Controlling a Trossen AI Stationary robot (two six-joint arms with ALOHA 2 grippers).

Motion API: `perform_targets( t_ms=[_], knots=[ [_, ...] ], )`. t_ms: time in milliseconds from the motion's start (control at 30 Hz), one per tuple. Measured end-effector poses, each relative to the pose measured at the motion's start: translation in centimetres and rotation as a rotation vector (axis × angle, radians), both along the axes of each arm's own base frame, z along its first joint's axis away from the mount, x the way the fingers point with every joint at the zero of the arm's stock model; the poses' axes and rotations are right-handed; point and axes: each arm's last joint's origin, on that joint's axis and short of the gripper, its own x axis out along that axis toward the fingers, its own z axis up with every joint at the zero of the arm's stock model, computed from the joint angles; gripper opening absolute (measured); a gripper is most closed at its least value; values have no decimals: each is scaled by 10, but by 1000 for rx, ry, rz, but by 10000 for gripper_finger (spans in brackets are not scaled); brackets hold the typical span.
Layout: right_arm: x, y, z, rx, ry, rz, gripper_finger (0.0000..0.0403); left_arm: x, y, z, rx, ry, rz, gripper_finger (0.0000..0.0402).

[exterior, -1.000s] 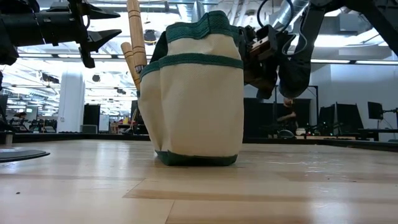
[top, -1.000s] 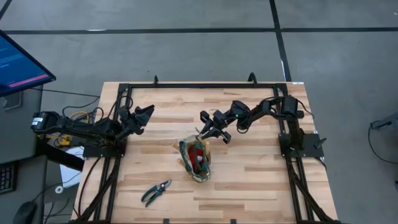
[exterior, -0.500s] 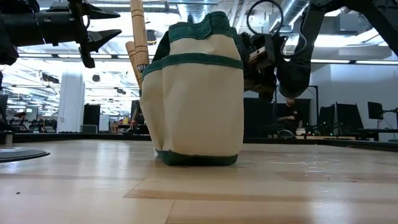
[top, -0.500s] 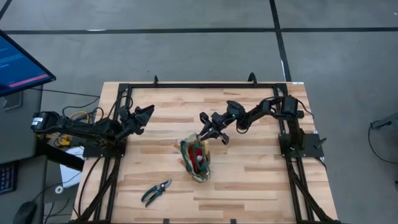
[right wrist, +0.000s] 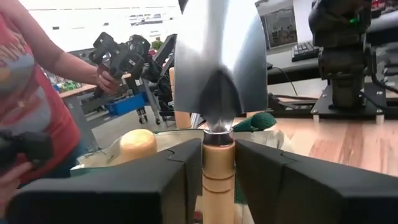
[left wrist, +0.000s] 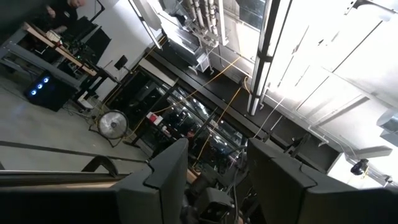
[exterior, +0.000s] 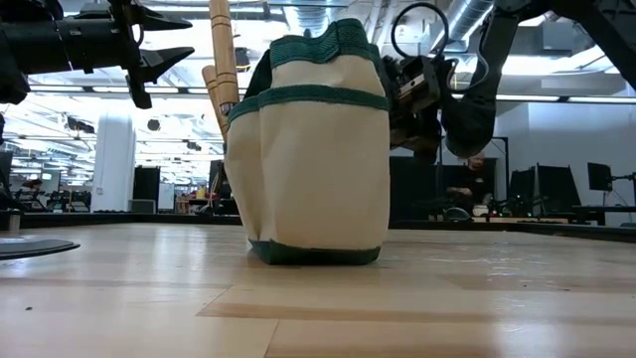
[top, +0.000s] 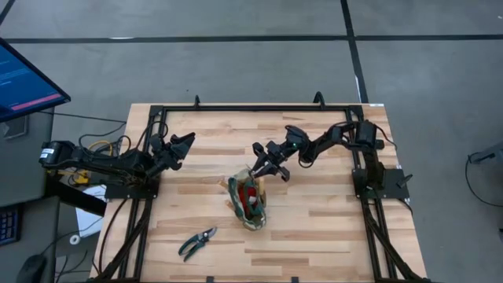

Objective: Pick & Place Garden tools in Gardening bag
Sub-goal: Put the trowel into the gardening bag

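The olive-and-tan gardening bag stands upright on its base at the table's middle, also seen in the low view. Two wooden tool handles stick up out of it, and a red item lies inside. My right gripper is at the bag's far rim, shut on a silver-bladed trowel. The dark-handled pruning shears lie flat near the table's front left. My left gripper hovers open and empty at the far left, clear of the table. My right gripper pinches the trowel's wooden handle between its two fingers, just below the neck of the blade. The fingers lie across the handle. The blade stands upright above the fingers, over the bag's mouth. The handle's lower end runs out of the picture.
A black frame runs along the table's far and side edges. Bare wood lies to the bag's right and front. A person beyond the table holds a black device. A monitor stands off the table's left.
My right gripper, with the trowel, has shifted slightly down, at the bag's far rim. One wooden handle sticking out of the bag has tipped a little more upright.
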Motion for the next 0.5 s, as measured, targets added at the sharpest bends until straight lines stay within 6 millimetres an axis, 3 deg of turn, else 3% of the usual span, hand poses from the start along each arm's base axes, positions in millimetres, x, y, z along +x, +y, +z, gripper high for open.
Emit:
perform_targets(
  t_ms=[500],
  knots=[
    [-2,-4,5,3,0,18,175,0,0,0,0,0,0,166]
  ],
)
